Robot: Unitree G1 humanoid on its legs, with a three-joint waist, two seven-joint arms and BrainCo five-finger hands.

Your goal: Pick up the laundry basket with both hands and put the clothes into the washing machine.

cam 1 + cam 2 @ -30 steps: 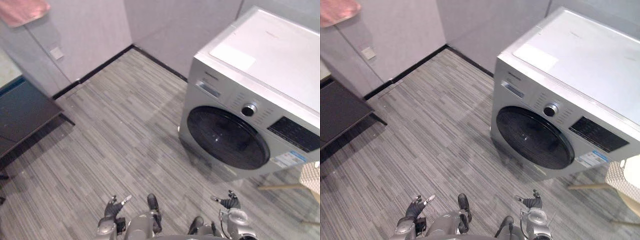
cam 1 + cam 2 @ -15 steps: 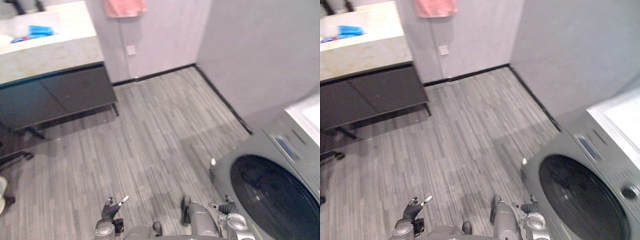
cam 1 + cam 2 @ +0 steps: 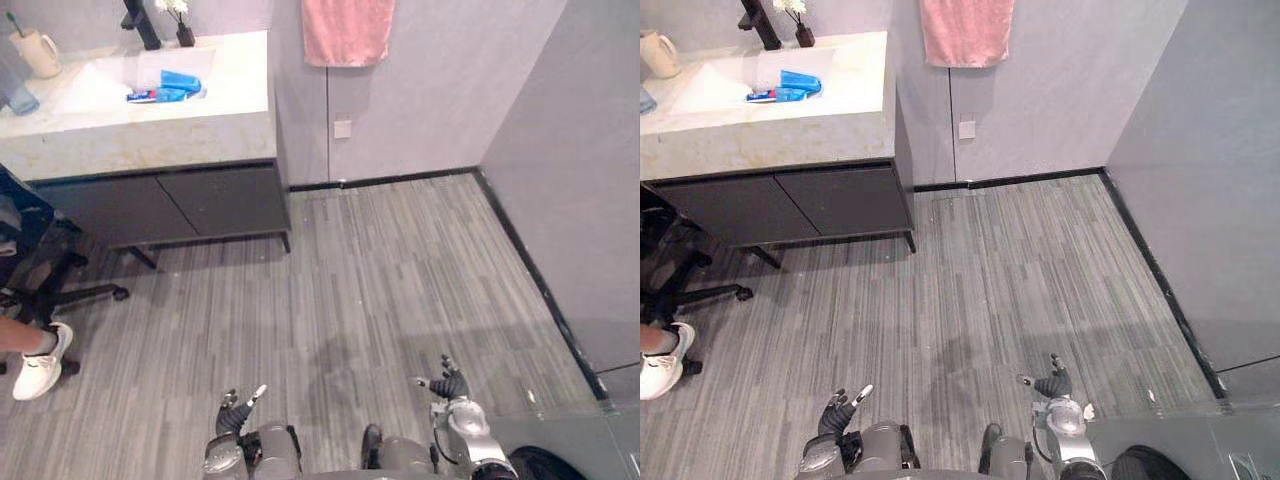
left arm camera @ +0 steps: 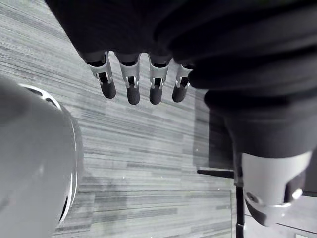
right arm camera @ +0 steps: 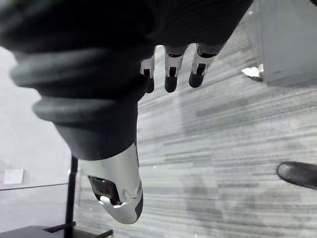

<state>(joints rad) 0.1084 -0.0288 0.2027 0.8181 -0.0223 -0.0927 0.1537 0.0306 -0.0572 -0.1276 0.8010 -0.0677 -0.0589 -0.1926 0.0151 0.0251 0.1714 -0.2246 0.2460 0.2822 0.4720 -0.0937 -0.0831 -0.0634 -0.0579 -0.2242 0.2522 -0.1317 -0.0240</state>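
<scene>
Apparently I'm between steps, left hand (image 3: 238, 412) and right hand (image 3: 447, 385) both slack-fingered and holding nothing (washing machine (image 3: 560, 445) by my right), so next means finding the basket.

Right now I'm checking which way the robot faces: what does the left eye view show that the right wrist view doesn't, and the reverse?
The left eye view adds the countertop with its sink basin, a pink towel on the wall, an office chair, a person's white shoe, and the open left hand. The right wrist view adds a close look at the right hand, fingers straight and holding nothing. Both show the striped grey floor, that right hand, and what looks like a corner of the washing machine.
</scene>
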